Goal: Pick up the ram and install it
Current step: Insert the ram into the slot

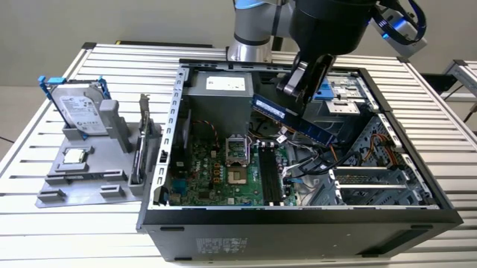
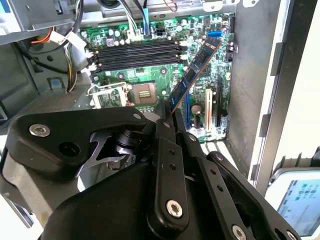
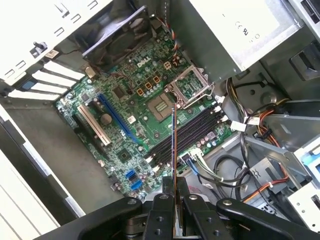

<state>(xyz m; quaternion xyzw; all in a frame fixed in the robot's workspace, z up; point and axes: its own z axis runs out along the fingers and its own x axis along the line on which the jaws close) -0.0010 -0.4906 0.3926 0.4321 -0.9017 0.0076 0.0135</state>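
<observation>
The jaws of the gripper point(image 1: 302, 84) are clenching the ram point(image 1: 300, 119) near its middle, carrying it tilted in the air above the open computer case point(image 1: 298, 215) so that one end is pointing down toward the motherboard's black memory slots point(image 3: 187, 134).

I note the arm point(image 1: 253, 25) has a silver-grey cylindrical segment with a pale blue band. The gripper point(image 2: 170, 116) is matte black, built of rounded linkage bars fastened with silver screws. Black cables point(image 1: 399, 22) loop beside the black wrist housing.
</observation>
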